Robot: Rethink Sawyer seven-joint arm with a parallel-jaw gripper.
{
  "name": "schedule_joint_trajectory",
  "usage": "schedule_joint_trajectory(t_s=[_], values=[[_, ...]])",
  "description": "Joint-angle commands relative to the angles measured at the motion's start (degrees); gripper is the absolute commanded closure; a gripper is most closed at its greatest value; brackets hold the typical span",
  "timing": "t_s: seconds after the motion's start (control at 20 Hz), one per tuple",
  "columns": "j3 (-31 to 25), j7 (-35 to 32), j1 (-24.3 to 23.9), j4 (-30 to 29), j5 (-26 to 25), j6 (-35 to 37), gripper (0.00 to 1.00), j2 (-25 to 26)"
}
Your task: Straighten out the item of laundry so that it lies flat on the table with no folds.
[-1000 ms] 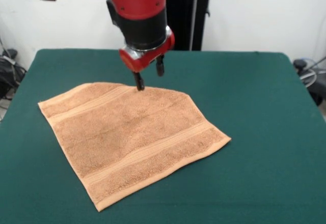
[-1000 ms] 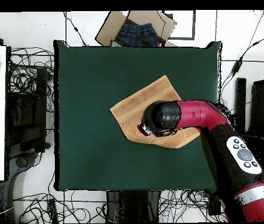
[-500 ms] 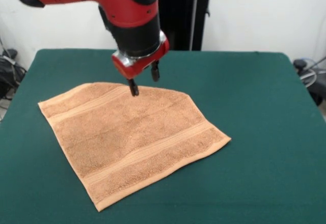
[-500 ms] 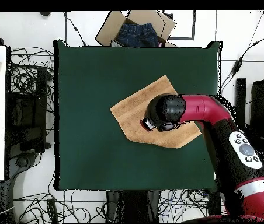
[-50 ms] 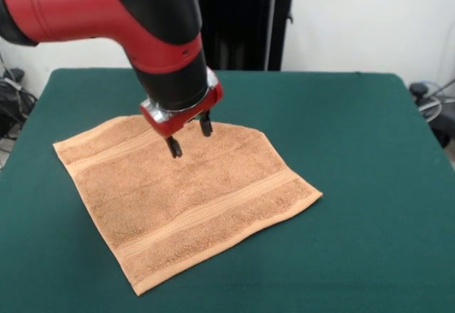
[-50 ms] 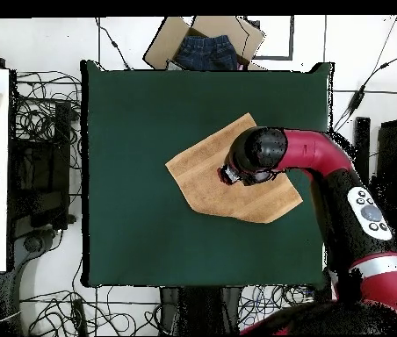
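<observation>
The gripper (image 5: 190, 135) is seen with its two dark fingers (image 5: 173, 147) spread apart, nothing held between them. It is held over the towel (image 5: 188, 195), above the part nearest the far edge of the cloth in the front view; the fingertips hang clear of the terry. The wrist above the jaws is tilted, so that one finger is seen lower than the other.

Below and in front of the jaws, the towel is spread on the table (image 5: 370, 185), lying nearly flat and turned at an angle to the table's edges. One woven band stripe (image 5: 117, 149) is seen just beside the jaws, running away to one side of them; the second stripe (image 5: 213, 210) is found well in front of them, near the opposite edge of the cloth. A slight ripple is visible in the cloth between the two stripes.

In the overhead view, the gripper (image 6: 229, 174) is largely covered by the red and black arm (image 6: 307, 162), which lies over the right edge of the towel (image 6: 211, 180). The green table (image 6: 132, 132) is left bare on all sides of the cloth.
</observation>
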State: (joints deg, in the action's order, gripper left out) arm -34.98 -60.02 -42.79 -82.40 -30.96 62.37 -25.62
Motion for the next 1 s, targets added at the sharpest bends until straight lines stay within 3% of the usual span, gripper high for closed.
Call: schedule_joint_trajectory(t_s=[0.05, 0.2, 0.45, 0.6, 1.0], values=[[1.0, 2.4, -1.1, -6.3, -0.3, 0.2, 0.0, -3.3], [1.1, -1.6, -2.8, -15.2, 1.4, -2.7, 0.0, -8.9], [0.3, -2.5, -4.4, -20.9, 2.9, -3.8, 0.0, -11.6], [0.1, -2.7, -4.6, -22.2, 2.5, -4.5, 0.0, -12.1], [0.8, -2.5, -3.7, -19.1, -0.9, -8.2, 0.0, -7.7]])
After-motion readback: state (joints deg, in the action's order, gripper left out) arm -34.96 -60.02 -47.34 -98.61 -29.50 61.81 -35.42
